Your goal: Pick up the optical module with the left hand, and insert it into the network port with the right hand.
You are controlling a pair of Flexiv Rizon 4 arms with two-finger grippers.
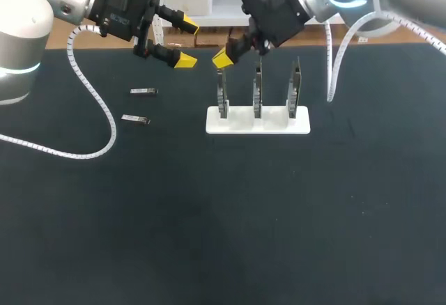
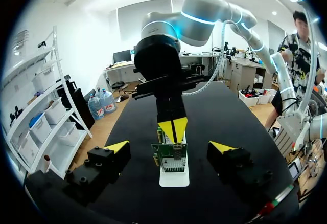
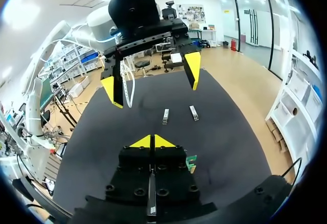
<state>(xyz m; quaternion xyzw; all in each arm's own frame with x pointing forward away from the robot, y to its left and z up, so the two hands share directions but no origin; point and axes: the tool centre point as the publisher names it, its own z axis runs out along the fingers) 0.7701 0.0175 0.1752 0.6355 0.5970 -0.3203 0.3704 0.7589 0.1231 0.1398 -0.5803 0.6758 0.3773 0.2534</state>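
Note:
Two small silver optical modules (image 1: 143, 91) (image 1: 135, 118) lie flat on the black table at the left; the right wrist view shows them (image 3: 165, 115) (image 3: 194, 112) between the two grippers. A white base (image 1: 279, 122) carries three upright port boards (image 1: 257, 96). My left gripper (image 1: 187, 40) hangs open in the air, left of the boards and well above the modules, with nothing between its fingers (image 2: 116, 146). My right gripper (image 1: 221, 58) is shut, its yellow tips just above the leftmost board (image 1: 222, 99). In the left wrist view it (image 2: 172, 131) sits over a green board (image 2: 171, 157).
A white corrugated cable (image 1: 97, 103) from my left arm loops down onto the table beside the modules. Another white cable (image 1: 336, 61) hangs from my right arm to the right of the boards. The black table (image 1: 223, 235) stretches forward of the base.

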